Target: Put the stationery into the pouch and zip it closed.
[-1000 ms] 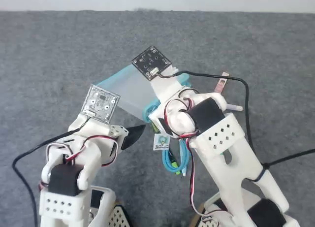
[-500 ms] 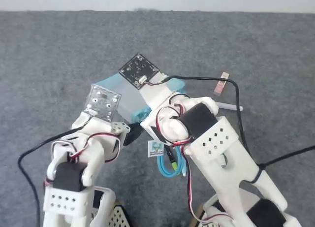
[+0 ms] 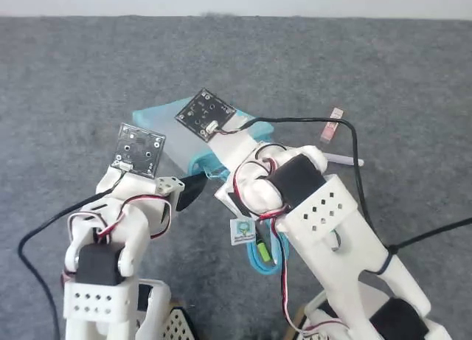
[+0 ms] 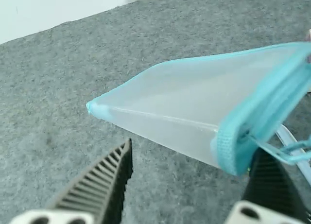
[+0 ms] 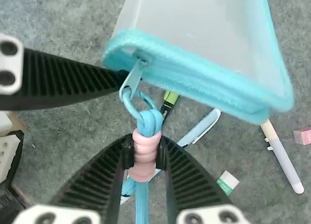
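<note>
Looking down from high, we see the pouch (image 3: 166, 130) between both arms. In the left wrist view our left gripper (image 4: 189, 185) holds its fingers apart beside the zip end, probably to steady it. In the right wrist view our right gripper (image 5: 143, 158) is clamped on the zip pull (image 5: 141, 119); pens (image 5: 201, 129) lie outside.

High view: the right arm (image 3: 324, 207) sits squarely over the pouch (image 3: 161, 127), zip end showing, green pen (image 3: 262, 249) half covered beneath it. Right wrist view: pink eraser (image 5: 302, 135) clipped by the edge, zip cord (image 5: 141, 203) dropping out of frame. Frosted walls, so contents can't be made out. Left wrist view: the pouch runs off the side.
</note>
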